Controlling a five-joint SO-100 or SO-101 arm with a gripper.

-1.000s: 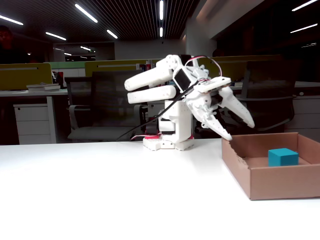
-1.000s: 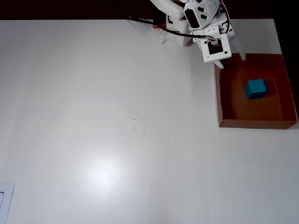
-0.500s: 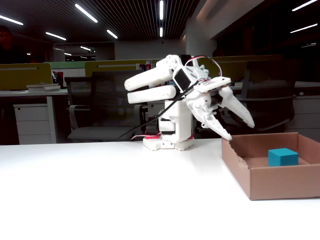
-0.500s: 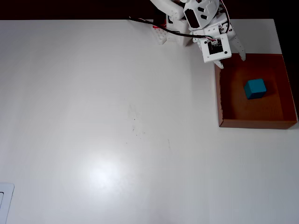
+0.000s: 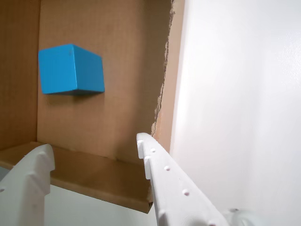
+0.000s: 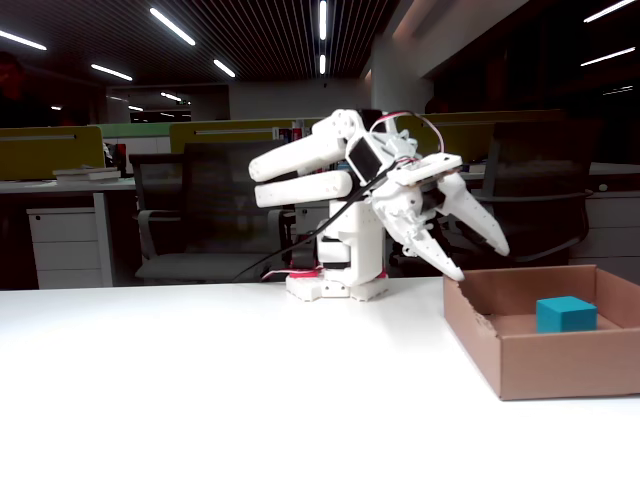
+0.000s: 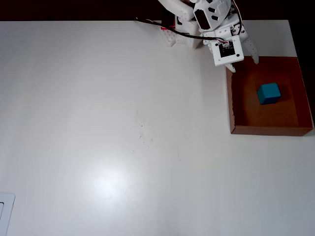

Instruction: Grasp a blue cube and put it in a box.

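The blue cube [image 5: 70,69] [image 6: 565,314] [image 7: 269,93] rests flat on the floor of the brown cardboard box [image 5: 167,80] [image 6: 560,365] [image 7: 266,130], touching none of its walls. My gripper [image 5: 93,149] [image 6: 482,260] [image 7: 244,65] hangs open and empty above the box's back corner nearest the arm's base, clear of the cube. In the wrist view the two white fingertips [image 5: 146,143] frame the box's near wall, with the cube beyond them at the upper left.
The arm's base [image 7: 179,37] [image 6: 335,285] stands at the back edge of the white table [image 7: 123,128], left of the box in the overhead view. A small white object [image 7: 5,214] lies at the table's front left corner. Office chairs and desks fill the background of the fixed view.
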